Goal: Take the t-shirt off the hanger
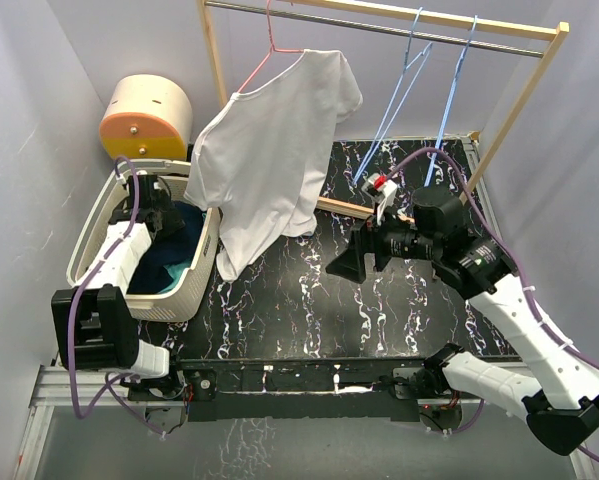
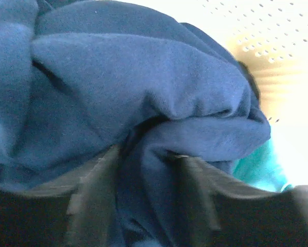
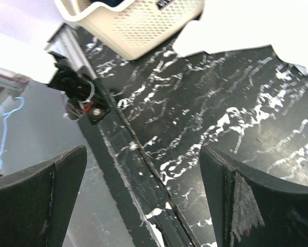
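Observation:
A white t-shirt [image 1: 269, 165] hangs on a pink hanger [image 1: 269, 55] from the rack rail [image 1: 379, 25], its hem reaching down to the basket's edge. Its lower edge shows at the top right of the right wrist view as white t-shirt cloth [image 3: 246, 25]. My left gripper [image 1: 157, 205] is down inside the basket; its jaws [image 2: 146, 154] stand parted, with a fold of a dark blue garment [image 2: 133, 77] lying between them. My right gripper [image 1: 347, 264] hovers open over the marbled table, right of the shirt's hem, with nothing between its fingers [image 3: 143, 154].
A cream laundry basket [image 1: 194, 275] at the left holds the blue garment [image 1: 169, 255] and a teal cloth [image 2: 256, 167]. Two blue hangers [image 1: 409, 80] hang bare on the rail's right side. A yellow and orange drum [image 1: 147, 118] stands behind the basket.

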Controlling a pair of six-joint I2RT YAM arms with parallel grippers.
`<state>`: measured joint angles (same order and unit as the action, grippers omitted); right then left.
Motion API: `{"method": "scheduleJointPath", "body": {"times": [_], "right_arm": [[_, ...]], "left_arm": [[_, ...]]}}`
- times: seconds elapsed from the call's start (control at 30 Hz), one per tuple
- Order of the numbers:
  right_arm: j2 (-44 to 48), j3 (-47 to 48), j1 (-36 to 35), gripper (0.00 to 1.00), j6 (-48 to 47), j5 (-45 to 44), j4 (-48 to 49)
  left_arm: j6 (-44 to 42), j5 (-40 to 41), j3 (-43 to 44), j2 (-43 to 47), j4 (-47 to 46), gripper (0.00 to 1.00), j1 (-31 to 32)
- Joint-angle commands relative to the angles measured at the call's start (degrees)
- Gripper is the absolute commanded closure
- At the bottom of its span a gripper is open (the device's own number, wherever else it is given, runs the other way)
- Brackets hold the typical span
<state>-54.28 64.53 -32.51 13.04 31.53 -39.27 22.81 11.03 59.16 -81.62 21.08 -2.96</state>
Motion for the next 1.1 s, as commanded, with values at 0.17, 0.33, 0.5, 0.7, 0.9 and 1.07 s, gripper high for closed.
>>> {"method": "scheduleJointPath", "body": {"times": [0.17, 0.33, 0.5, 0.7, 0.9, 1.07], "right_arm": [[-5.2, 14.5, -0.2, 0.09, 0.4, 15.9, 1.9], [-9.4, 21.2, -1.1, 0.09, 1.6, 16.7, 5.2], [-17.8, 30.2, -1.6, 0.08, 3.4, 9.1, 8.1], [-30.2, 44.3, -3.2, 0.08, 6.4, -2.4, 11.1], [-36.0, 50.5, -3.8, 0.1, 7.6, -9.0, 13.1], [-34.2, 46.4, -3.8, 0.13, 8.1, -11.4, 14.5]], "left_arm": [[-1.5, -10.8, -7.6, 11.6, -5.8, 0.19, -0.4], [-1.2, -16.0, -12.0, 20.7, -12.4, 0.12, -0.4], [-0.5, -17.3, -15.1, 28.4, -16.4, 0.1, -0.4], [0.3, -15.0, -14.2, 30.2, -16.8, 0.11, -0.3], [1.8, -11.5, -0.5, 24.2, -16.9, 0.16, -0.3], [-0.3, -9.9, 12.1, 15.6, -16.9, 0.21, -0.4]]}}
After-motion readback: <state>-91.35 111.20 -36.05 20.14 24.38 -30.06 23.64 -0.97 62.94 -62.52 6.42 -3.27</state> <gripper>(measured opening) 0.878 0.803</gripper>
